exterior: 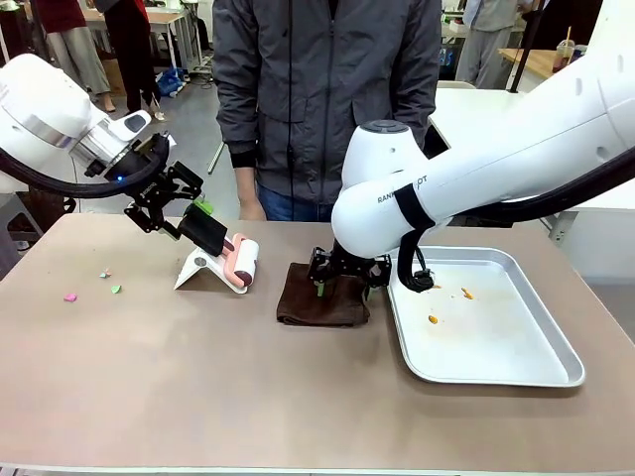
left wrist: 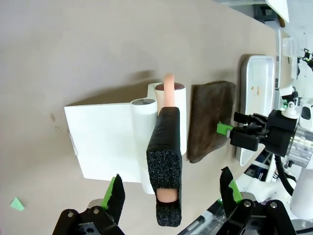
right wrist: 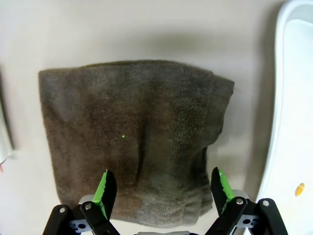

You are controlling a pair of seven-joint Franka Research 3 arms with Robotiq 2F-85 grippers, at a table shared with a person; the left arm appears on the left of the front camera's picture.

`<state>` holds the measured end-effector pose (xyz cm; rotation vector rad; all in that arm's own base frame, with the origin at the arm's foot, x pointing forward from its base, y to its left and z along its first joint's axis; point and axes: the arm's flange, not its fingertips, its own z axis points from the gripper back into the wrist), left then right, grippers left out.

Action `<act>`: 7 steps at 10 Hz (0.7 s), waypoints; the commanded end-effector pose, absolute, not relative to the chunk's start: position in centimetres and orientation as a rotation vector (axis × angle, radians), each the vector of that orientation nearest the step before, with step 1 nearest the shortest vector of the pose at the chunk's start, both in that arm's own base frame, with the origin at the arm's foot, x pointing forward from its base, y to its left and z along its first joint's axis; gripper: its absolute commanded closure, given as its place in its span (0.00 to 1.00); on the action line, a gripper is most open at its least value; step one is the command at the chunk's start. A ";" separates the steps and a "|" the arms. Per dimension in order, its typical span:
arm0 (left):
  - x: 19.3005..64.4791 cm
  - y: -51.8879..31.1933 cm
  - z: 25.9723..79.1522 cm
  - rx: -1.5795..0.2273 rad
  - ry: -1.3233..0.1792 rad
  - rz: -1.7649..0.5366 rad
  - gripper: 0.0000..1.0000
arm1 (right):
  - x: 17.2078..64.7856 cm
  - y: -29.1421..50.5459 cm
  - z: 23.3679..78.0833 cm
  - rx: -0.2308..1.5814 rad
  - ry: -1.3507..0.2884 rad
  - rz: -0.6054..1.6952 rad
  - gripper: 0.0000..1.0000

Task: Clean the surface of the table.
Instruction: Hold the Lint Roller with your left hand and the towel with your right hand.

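**Table.** The table (exterior: 198, 397) is brownish-taupe and matte. It lies beneath the brown cloth (exterior: 323, 296) and extends well beyond it on every side.

**Items counted.**
- One brown cloth, folded and lying flat.
- One lint roller (exterior: 241, 260), just left of the cloth, resting on one white stand (exterior: 198, 270). Its black foam handle (left wrist: 165, 147) is angled up and away from the cloth.
- One metal tray (exterior: 506, 337), just right of the cloth. It holds at least two orange crumbs (exterior: 434, 319).
- Three scraps (exterior: 116, 290), well left of the cloth and left of the stand: one pink, one green, one pale.

**Obstructions.**
- The right gripper (right wrist: 164, 188) hangs directly over the cloth. Its jaws are apart and spread side to side.
- The left gripper (left wrist: 171, 193) is left of the cloth at the roller. Its jaws are spread to either side of the foam handle and are not pressing on it.
- A person (exterior: 327, 99) stands at the table edge beyond the cloth.
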<state>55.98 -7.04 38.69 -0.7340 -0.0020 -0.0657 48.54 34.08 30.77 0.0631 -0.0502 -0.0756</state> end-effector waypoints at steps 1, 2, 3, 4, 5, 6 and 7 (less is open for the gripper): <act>55.5 -6.8 38.5 -0.765 -0.010 -0.080 0.00 | 49.7 36.0 30.7 -0.027 -0.066 -0.094 0.00; 55.4 -6.7 38.4 -0.765 -0.010 -0.081 0.00 | 49.9 36.2 30.5 -0.068 -0.074 -0.096 0.00; 55.3 -6.7 38.3 -0.771 -0.010 -0.082 0.00 | 50.0 36.4 30.2 -0.095 -0.071 -0.083 0.00; 55.2 -6.8 38.2 -0.775 -0.010 -0.084 0.00 | 50.0 36.6 29.9 -0.111 -0.055 -0.067 0.00; 55.2 -7.0 38.3 -0.767 -0.006 -0.086 0.00 | 50.2 36.5 29.6 -0.114 -0.039 -0.071 0.00; 55.1 -7.1 38.3 -0.766 -0.006 -0.090 0.00 | 50.2 36.4 29.5 -0.106 -0.042 -0.079 0.00; 55.1 -7.3 38.3 -0.768 -0.004 -0.092 0.00 | 50.3 36.3 29.4 -0.095 -0.052 -0.091 0.00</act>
